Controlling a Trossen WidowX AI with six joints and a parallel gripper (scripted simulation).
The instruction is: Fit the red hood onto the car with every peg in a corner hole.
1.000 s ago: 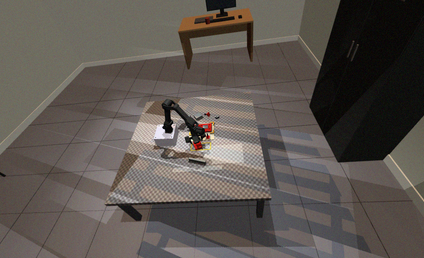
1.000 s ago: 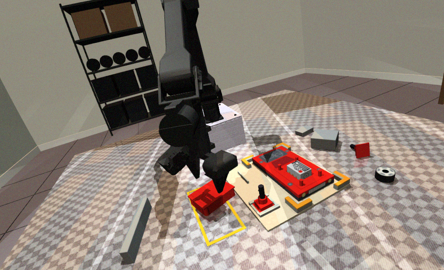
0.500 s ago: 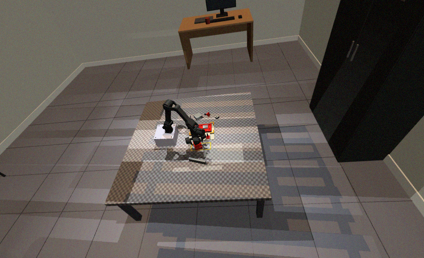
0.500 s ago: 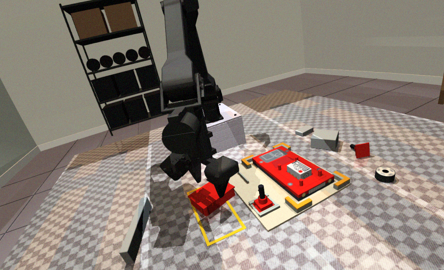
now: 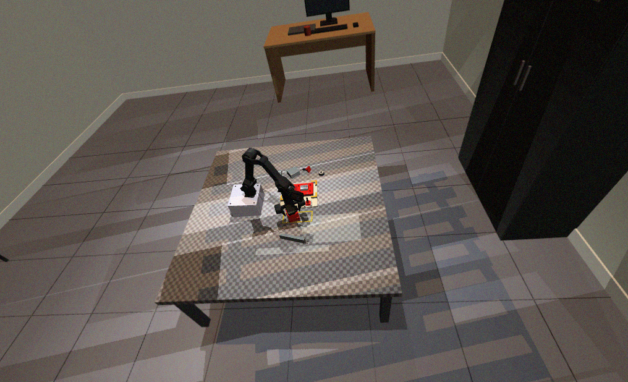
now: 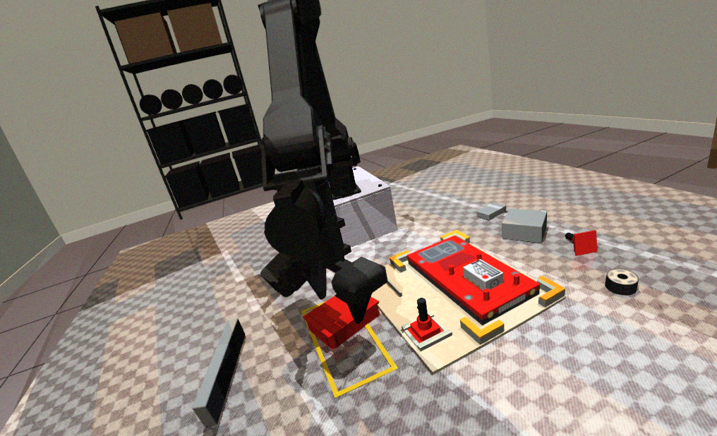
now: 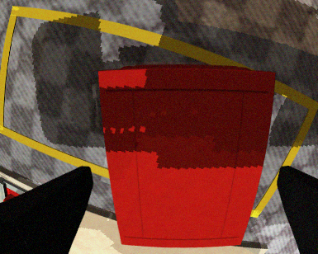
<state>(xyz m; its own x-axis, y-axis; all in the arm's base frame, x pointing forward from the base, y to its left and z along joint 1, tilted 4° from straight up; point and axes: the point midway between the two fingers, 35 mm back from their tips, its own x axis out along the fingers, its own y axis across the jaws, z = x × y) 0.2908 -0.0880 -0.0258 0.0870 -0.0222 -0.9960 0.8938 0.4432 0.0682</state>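
The red hood (image 5: 292, 216) (image 6: 331, 318) (image 7: 183, 202) lies on the table, roof up, askew across one end of a yellow outline (image 6: 366, 382) (image 7: 130, 32). My gripper (image 6: 341, 307) (image 7: 187, 177) is open and empty. In the wrist view its fingertips stand on either side of the hood, with a gap at each side; how far down they reach is unclear. The red chassis (image 5: 311, 190) (image 6: 437, 269) sits in the jig with its grey engine block (image 6: 482, 273) on the deck. Four red pegs stand around the engine. The hood's corner holes are hidden.
A red part with a black post (image 6: 423, 327) stands on the jig board (image 6: 441, 356) near the hood. A long grey bar (image 5: 292, 238) (image 6: 220, 373) lies beyond the outline. A grey block (image 6: 523, 226), a red piece (image 6: 585, 242) and a wheel (image 6: 622, 282) lie past the chassis.
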